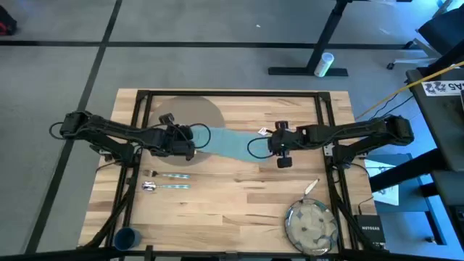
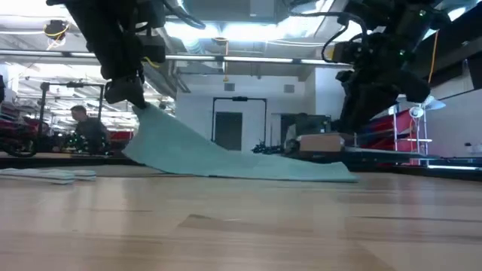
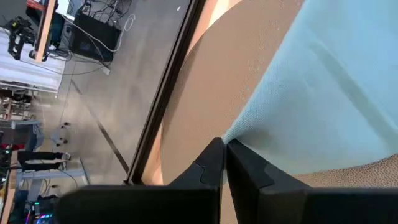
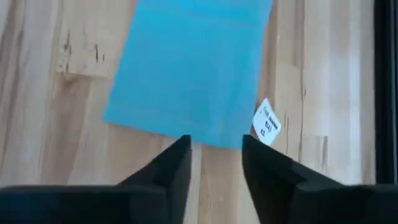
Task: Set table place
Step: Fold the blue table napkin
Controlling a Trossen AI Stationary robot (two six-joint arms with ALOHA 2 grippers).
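Between pinched left gripper (image 3: 224, 155) fingers, napkin (image 1: 228, 141) corner; right gripper (image 4: 214, 155) fingers apart, just beside napkin edge.

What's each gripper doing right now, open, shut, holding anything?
Left gripper: shut on the corner of the teal napkin, lifting it above the placemat.
Right gripper: open, empty, at the napkin's other end.

The table (image 1: 239, 210) is wood. On it lie a mat (image 1: 190, 110), napkin (image 1: 225, 143), fork (image 1: 165, 174), spoon (image 1: 163, 186), knife (image 1: 310, 187), plate (image 1: 312, 226) and cup (image 1: 127, 238).
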